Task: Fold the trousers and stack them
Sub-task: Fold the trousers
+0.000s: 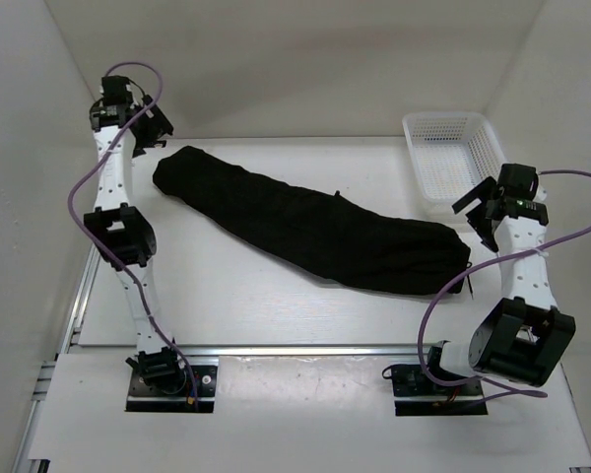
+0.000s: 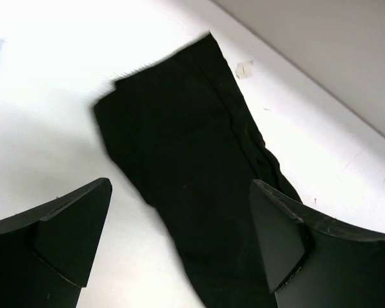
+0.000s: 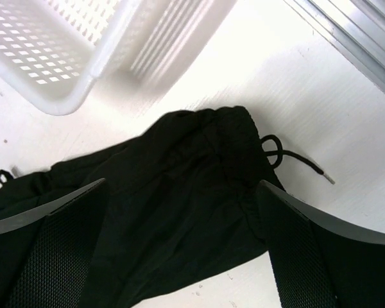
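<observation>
The black trousers (image 1: pixel 305 222) lie folded lengthwise in a long band, slanting across the table from far left to near right. My left gripper (image 1: pixel 150 126) hovers above their far-left end, jaws wide apart. In the left wrist view the leg ends (image 2: pixel 179 141) lie flat below the open gripper (image 2: pixel 179 218), untouched. My right gripper (image 1: pixel 479 217) hangs over the right end, also open. The right wrist view has the waistband (image 3: pixel 199 167) and its thin drawstring (image 3: pixel 295 160) beneath the gripper (image 3: pixel 179 224), with nothing held between its fingers (image 3: pixel 58 250).
A white mesh basket (image 1: pixel 451 153) stands at the far right of the table, just behind the right gripper; its corner (image 3: pixel 51 45) lies close to the waistband. White walls enclose the table on the left, back and right. A metal rail (image 3: pixel 359 32) runs along the table edge.
</observation>
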You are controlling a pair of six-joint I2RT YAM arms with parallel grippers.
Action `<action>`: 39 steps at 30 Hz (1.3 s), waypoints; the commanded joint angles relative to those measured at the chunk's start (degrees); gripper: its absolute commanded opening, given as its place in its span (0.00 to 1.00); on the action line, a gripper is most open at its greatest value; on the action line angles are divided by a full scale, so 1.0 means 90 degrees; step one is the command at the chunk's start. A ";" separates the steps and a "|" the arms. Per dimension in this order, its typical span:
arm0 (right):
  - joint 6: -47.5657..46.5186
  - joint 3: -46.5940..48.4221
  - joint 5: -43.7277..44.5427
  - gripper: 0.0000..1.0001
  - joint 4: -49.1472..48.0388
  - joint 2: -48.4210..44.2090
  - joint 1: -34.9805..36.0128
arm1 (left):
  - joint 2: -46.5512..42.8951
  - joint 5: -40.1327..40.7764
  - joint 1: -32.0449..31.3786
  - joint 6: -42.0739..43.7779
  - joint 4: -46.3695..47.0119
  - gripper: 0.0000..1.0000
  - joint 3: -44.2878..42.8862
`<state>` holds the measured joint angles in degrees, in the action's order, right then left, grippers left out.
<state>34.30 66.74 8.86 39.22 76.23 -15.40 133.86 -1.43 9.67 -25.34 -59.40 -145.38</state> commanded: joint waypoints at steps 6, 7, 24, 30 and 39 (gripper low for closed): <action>-0.0355 0.0700 -0.0377 1.00 0.0231 -0.0656 0.0313 | -0.2177 0.0657 0.0497 0.0414 0.0105 0.90 0.1366; -0.0451 0.0787 -0.0486 1.00 0.0232 -0.0657 0.0401 | -0.2256 0.0657 0.0498 0.0346 0.0163 0.87 0.1755; 0.0094 -0.0979 -0.0936 1.00 0.0388 -0.1067 0.1623 | -0.0431 -0.0272 0.0253 0.0199 -0.0098 0.94 0.1799; 0.0338 -0.1544 -0.1735 1.00 0.0447 -0.1203 0.1477 | -0.0215 -0.0182 0.0195 -0.0016 -0.0071 1.00 0.2305; 0.1138 -0.3205 -0.3005 1.00 -0.0256 -0.1868 0.0666 | 0.1288 -0.0505 -0.0196 0.0042 -0.0314 1.00 0.0520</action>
<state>40.91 40.16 -11.62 41.30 60.29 -8.78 143.65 -4.10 9.61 -25.06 -61.21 -136.68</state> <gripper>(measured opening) 0.998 0.995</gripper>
